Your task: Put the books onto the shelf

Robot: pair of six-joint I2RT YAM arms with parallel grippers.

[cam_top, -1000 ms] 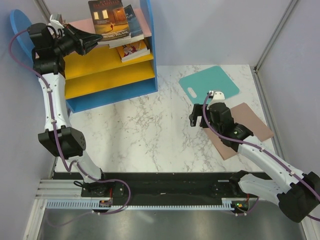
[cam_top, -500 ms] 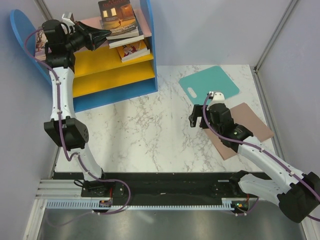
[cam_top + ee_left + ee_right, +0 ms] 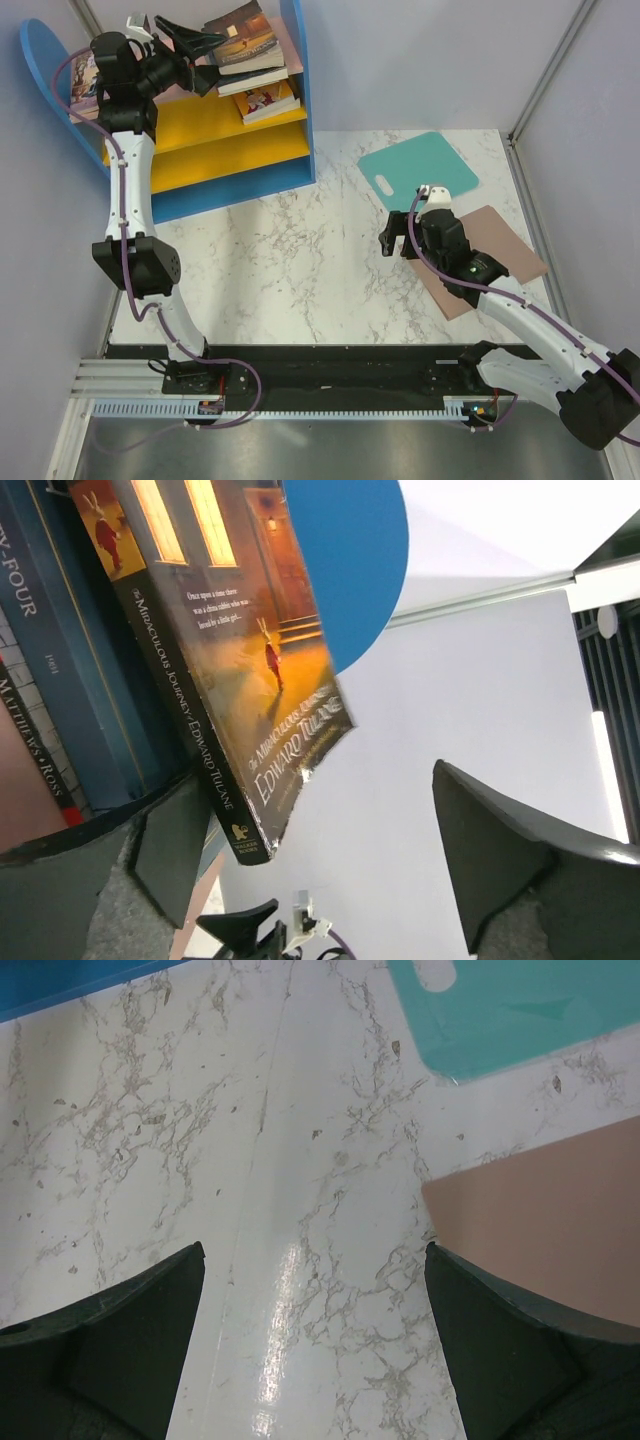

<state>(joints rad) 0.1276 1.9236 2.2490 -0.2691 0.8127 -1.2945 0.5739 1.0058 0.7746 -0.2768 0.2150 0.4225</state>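
Spreading under both of my arms is the table (image 3: 300, 270), a flat top of white marble with grey veins, smooth enough to shine directly under my right pincer (image 3: 315, 1250). Plain grey walls (image 3: 430, 60) close the room on the far side and on both flanks.

Next in size is the shelf (image 3: 225, 150), which stands at the far left of the table, below and around my left pincer (image 3: 315, 780). It has blue sides, one straight and one rounded, two yellow boards and a pink top board.

The teal mat (image 3: 420, 165) is thin, with rounded corners and a handle hole, and it lies on the marble just beyond my right pincer, a little to the right. The pinkish-brown mat (image 3: 510, 250), flat and dull, lies to the right of that pincer, partly under my forearm.

The books (image 3: 248, 50) are on the shelf: a small stack on the top board directly in front of my left pincer, and a single book (image 3: 268, 100) on the upper yellow board below it. The top book (image 3: 250, 650) has a glossy brown-orange cover. Its corner reaches into the gap between my left fingers, close to one finger and well apart from the other.

My left pincer stands wide apart and clamps nothing. My right pincer is also wide apart and empty, hanging above bare marble.
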